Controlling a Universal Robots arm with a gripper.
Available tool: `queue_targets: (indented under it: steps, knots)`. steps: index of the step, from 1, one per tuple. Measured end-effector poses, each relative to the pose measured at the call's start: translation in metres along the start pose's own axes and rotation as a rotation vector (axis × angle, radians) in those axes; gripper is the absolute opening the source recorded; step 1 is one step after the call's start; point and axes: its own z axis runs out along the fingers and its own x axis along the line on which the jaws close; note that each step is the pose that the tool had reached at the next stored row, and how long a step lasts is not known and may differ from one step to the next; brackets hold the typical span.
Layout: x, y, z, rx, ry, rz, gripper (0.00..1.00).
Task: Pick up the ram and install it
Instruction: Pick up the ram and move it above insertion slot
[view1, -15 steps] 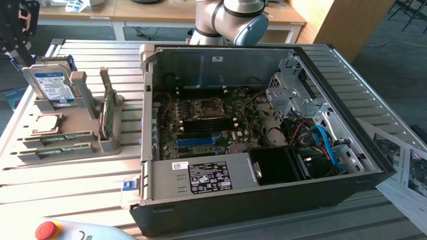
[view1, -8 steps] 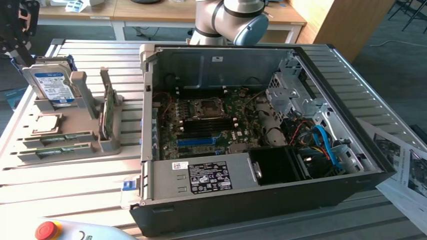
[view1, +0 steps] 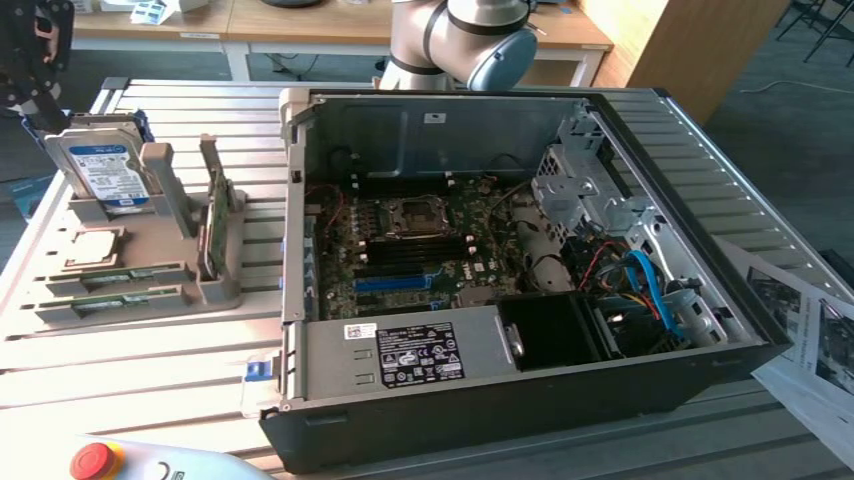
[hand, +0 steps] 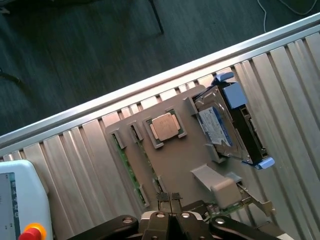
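The ram sticks (hand: 129, 170) are long, thin green boards standing on their long edges in the slots of a grey holder (hand: 185, 165). In the exterior view they are at the holder's front (view1: 114, 278). My gripper (hand: 169, 197) hovers above the holder's edge, close to the end of the ram slots. Its two fingertips are pressed together with nothing between them. The arm's dark wrist end (view1: 30, 60) hangs above the holder at the exterior view's far left. The open computer case (view1: 747, 330) shows the motherboard's black memory slots (view1: 420, 252).
The holder also carries a silver hard drive with a blue label (view1: 107, 170), a CPU (hand: 165, 126) and an upright broader green card (view1: 214, 225). A pendant with a red stop button (view1: 98, 460) lies at the front. The arm's elbow (view1: 474, 35) stands behind the case.
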Motion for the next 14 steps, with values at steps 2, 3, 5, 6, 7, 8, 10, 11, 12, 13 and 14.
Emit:
queue_targets:
  steps: [2,3,5,6,7,8,10,11,12,13,14]
  knots:
    - [0.0,0.0,0.0,-0.0006,0.001,-0.022,0.1]
    - [0.0,0.0,0.0,-0.0008,0.0014,-0.033,0.1]
    - [0.0,0.0,0.0,-0.0015,0.003,-0.068,0.1]
    - [0.0,0.0,0.0,-0.0018,0.0035,-0.08,0.1]
    - [0.0,0.0,0.0,-0.0021,0.0041,-0.094,0.1]
    - [0.0,0.0,0.0,-0.0024,0.0047,-0.106,0.1]
    - [0.0,0.0,0.0,-0.0029,0.0057,-0.13,0.1]
    - [0.0,0.0,0.0,-0.0033,0.0063,-0.142,0.1]
    - [0.0,0.0,0.0,-0.0035,0.0068,-0.154,0.1]
    - [0.0,0.0,0.0,-0.0038,0.0073,-0.165,0.1]
    - [0.0,0.0,0.0,-0.0041,0.0079,-0.178,0.1]
